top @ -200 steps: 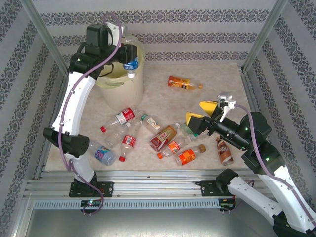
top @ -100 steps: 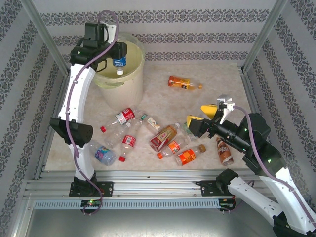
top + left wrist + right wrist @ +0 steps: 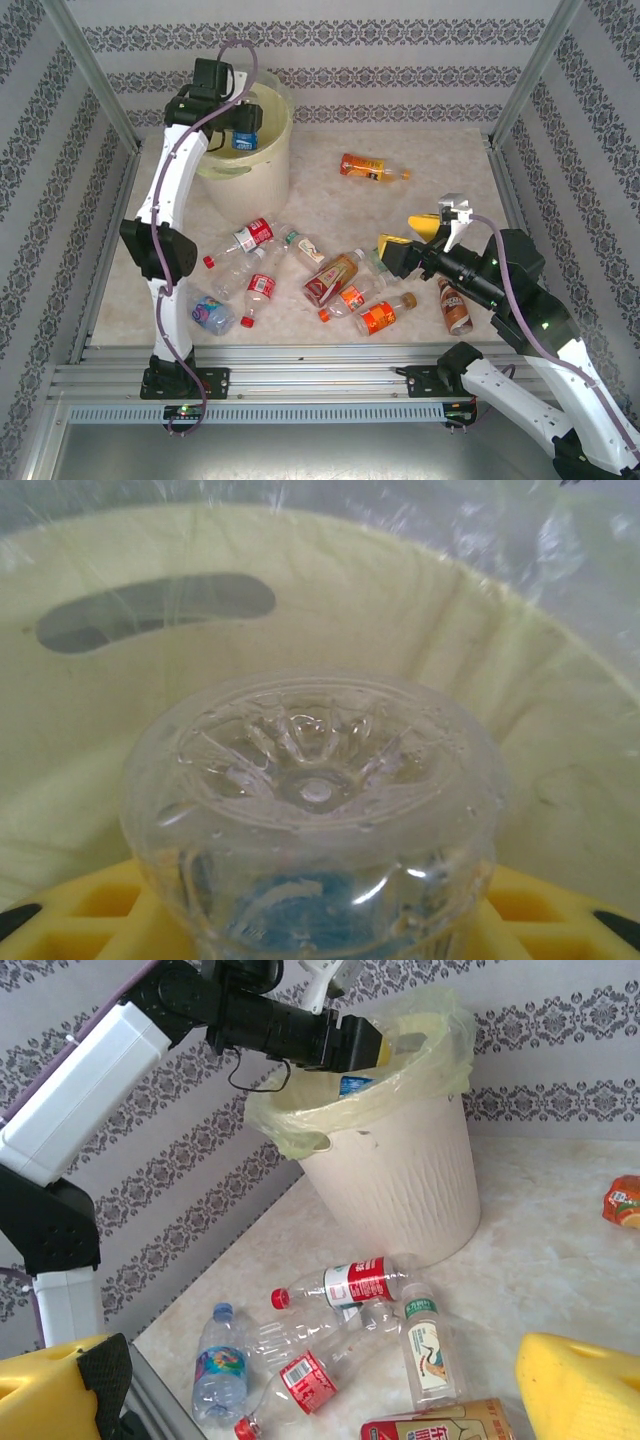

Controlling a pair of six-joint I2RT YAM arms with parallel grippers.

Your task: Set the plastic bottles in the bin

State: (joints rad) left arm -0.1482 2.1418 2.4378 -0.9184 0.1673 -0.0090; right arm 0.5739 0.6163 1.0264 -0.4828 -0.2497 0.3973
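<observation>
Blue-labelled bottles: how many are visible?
2. One blue-labelled bottle hangs in the left gripper over the bin; the other lies on the table, near left. The bin may hide more.

Striped damask wallpaper [image 3: 330, 35]; marbled tabletop [image 3: 420, 150]

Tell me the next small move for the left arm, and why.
Probably open the left gripper and let go. It holds the blue-labelled bottle over the mouth of the bin, and the left wrist view shows the bin's lined wall behind the bottle, so a release should drop it inside.
</observation>
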